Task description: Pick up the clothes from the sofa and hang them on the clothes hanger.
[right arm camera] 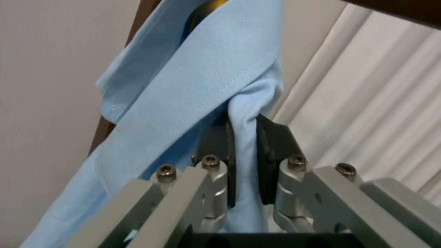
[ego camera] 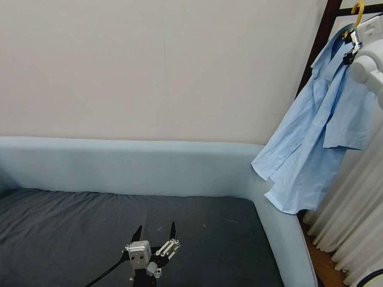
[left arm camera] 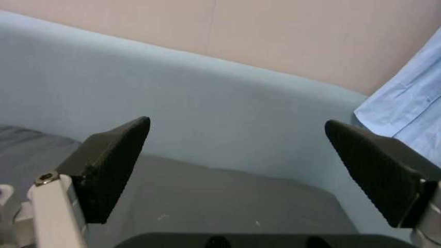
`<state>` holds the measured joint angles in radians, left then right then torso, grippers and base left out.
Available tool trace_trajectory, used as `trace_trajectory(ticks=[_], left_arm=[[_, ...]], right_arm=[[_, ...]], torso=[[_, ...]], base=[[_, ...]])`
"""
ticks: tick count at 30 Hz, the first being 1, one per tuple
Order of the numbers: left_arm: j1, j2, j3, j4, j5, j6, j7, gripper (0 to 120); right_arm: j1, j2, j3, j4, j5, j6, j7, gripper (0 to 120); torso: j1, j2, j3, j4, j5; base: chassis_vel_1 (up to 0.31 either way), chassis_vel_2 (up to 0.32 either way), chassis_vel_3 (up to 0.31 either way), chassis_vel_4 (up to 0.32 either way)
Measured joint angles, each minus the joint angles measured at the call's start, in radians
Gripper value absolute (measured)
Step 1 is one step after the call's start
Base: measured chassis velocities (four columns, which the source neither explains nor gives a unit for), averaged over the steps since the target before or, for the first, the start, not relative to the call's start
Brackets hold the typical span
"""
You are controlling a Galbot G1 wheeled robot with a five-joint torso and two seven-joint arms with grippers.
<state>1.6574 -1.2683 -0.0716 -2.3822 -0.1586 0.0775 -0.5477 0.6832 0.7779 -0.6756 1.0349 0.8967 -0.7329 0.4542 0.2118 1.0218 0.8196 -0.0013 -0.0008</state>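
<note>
One shirt at the hanger, right claw clamped on it

We count one blue shirt (ego camera: 311, 137), off the sofa (ego camera: 119, 167) and draped above and beyond the sofa's right end, its collar up at the one yellow hanger (ego camera: 358, 9). Right gripper (right arm camera: 245, 150) is up there too, above the sofa's right end, pinched tight on a fold of cloth just under the collar. We judge that grip is there to carry the shirt's weight while the hanger hook settles on the dark rack (ego camera: 323, 30). We can't tell whether the hook bears load yet. Left gripper (ego camera: 157, 228) hovers low over the sofa's grey seat, jaws spread wide, holding nothing, likely parked clear of the hanging work. Count: two grippers, one shirt, one hanger, one sofa.
</note>
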Motion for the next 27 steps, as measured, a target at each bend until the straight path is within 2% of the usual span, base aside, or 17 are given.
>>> trace_trajectory(ticks=[3,6,7,10,11,14,19,27], left_arm=[[0.008,-0.002,0.001,-0.004,0.004,-0.002,0.000,100],[0.028,0.016,-0.005,-0.012,0.007,-0.017,-0.001,100],[0.028,0.016,-0.005,-0.012,0.007,-0.017,-0.001,100],[0.037,0.031,-0.032,-0.029,0.004,-0.024,-0.004,100],[0.037,0.031,-0.032,-0.029,0.004,-0.024,-0.004,100],[0.057,0.038,-0.043,-0.052,0.003,-0.025,-0.009,100],[0.082,0.046,-0.056,-0.079,0.004,-0.026,-0.009,100],[0.093,0.051,-0.076,-0.104,0.003,-0.026,-0.009,100]], right_arm=[[0.018,0.036,-0.002,-0.048,0.025,0.000,0.011,7],[0.053,0.111,-0.011,-0.138,0.049,0.001,0.022,7],[0.053,0.111,-0.011,-0.138,0.049,0.001,0.022,7],[0.092,0.197,-0.017,-0.251,0.052,0.009,0.026,7],[0.092,0.197,-0.017,-0.251,0.052,0.009,0.026,7],[0.121,0.260,-0.017,-0.352,0.052,0.012,0.022,7],[0.134,0.319,0.021,-0.460,0.052,0.015,0.022,7],[0.130,0.345,0.057,-0.530,0.062,0.015,0.036,7]], torso=[[0.000,0.000,0.000,-0.0001,0.0003],[0.000,0.000,0.000,-0.0001,0.0002],[0.000,0.000,0.000,-0.0001,0.0002],[0.000,0.000,0.000,0.0006,-0.0004],[0.000,0.000,0.000,0.0006,-0.0004],[0.000,0.000,0.000,0.0001,-0.0002],[0.000,0.000,0.000,0.0003,0.0000],[0.000,0.000,0.000,0.0000,0.0002]], base=[[0.000,0.000,0.000,0.000],[0.000,0.000,0.000,0.000],[0.000,0.000,0.000,0.000],[0.000,0.000,0.000,0.000],[0.000,0.000,0.000,0.000],[0.000,0.000,0.000,0.000],[0.000,0.000,0.000,0.000],[0.000,0.000,0.000,0.000]])
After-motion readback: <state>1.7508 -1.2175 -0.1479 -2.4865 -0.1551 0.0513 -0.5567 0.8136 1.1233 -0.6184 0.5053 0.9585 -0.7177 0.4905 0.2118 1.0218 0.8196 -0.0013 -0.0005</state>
